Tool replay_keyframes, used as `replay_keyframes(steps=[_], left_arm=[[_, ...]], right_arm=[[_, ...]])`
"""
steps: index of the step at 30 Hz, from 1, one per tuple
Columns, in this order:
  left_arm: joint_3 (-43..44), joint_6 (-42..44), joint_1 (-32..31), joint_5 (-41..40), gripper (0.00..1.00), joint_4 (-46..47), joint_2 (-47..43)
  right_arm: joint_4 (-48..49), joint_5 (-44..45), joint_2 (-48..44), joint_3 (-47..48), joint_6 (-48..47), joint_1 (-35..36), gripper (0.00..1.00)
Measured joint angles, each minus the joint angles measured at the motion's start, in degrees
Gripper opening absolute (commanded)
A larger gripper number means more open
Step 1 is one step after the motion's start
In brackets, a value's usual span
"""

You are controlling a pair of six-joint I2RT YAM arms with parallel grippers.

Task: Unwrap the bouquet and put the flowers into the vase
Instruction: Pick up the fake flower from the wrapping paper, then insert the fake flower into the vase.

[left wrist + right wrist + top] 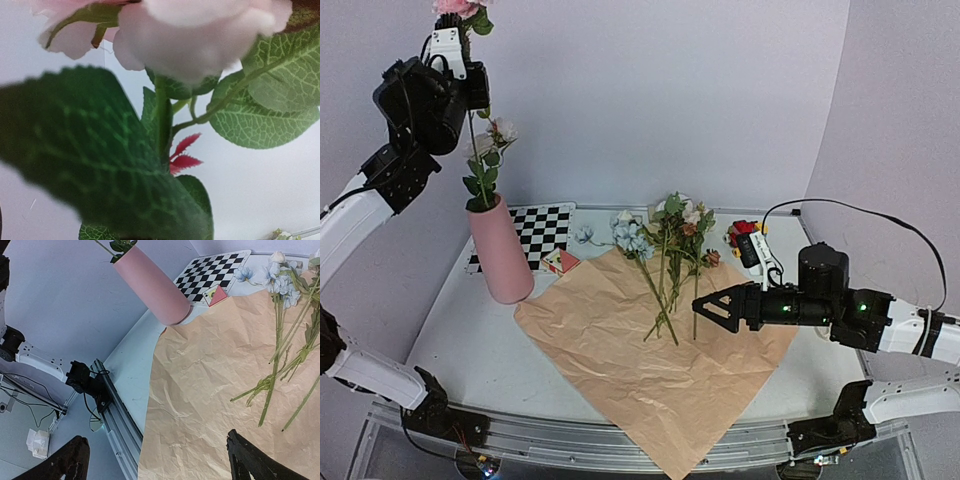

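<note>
Flowers (670,250) lie loose on the spread kraft paper (650,370) on the surface (450,330). My right pincer (702,310) gapes wide just beside their stems, holding nothing. Farther back, my left pincer (458,38) pinches a pink bloom (455,8) by its stem, high above the pink vase (500,250), with the stem's end in the vase's mouth.

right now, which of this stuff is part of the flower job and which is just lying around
For the job:
- vase
- pink flower, its stem reaching down into the vase
- loose flowers lying on the paper
- kraft paper, spread flat

Just lying about:
- checkerboard
- small card by its corner
- toy-brick block at the back right
</note>
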Motion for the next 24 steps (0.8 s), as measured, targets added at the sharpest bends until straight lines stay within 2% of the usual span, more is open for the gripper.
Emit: replay_keyframes(steps=[8, 16, 24], left_arm=[[-9.4, -9.3, 6.1, 3.1, 0.00, -0.9, -1.4], [-20.0, -19.7, 6.9, 3.6, 0.00, -3.4, -5.2], [-25.7, -28.8, 8.4, 0.5, 0.00, -6.0, -8.0]], right_arm=[[-0.2, 0.0, 0.0, 0.0, 0.0, 0.0, 0.96], [-0.4, 0.0, 0.0, 0.0, 0.0, 0.0, 0.96], [-0.4, 0.0, 0.0, 0.0, 0.0, 0.0, 0.96]])
